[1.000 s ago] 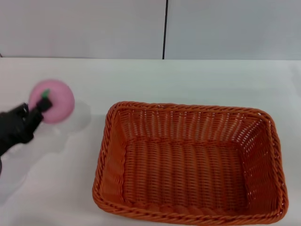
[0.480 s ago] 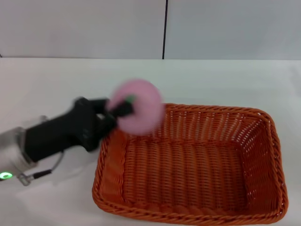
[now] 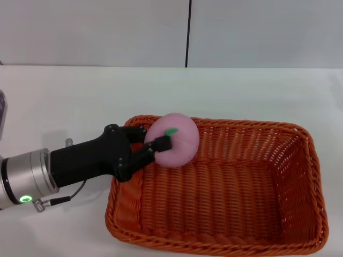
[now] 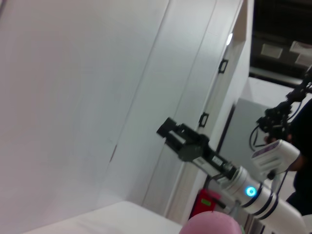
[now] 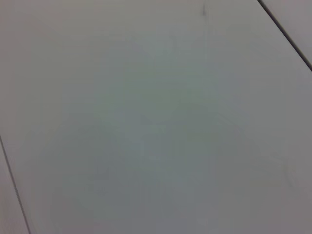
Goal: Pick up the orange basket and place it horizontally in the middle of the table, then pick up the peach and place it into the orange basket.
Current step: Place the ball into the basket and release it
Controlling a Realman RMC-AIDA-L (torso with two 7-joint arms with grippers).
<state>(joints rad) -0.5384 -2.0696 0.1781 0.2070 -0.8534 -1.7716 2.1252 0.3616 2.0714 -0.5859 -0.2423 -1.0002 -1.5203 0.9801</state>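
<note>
Under a pale panelled wall, the white table [image 3: 80, 91] carries the orange basket [image 3: 214, 187] lengthwise near its front edge, and the left gripper [image 3: 153, 143], fingers clamped on the peach [image 3: 172, 140], holds it above the basket's left rim, seemingly ready for release inside.

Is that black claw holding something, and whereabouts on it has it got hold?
Yes: the left gripper holds the small pink round toy peach by its side, over the orange woven wicker basket.
</note>
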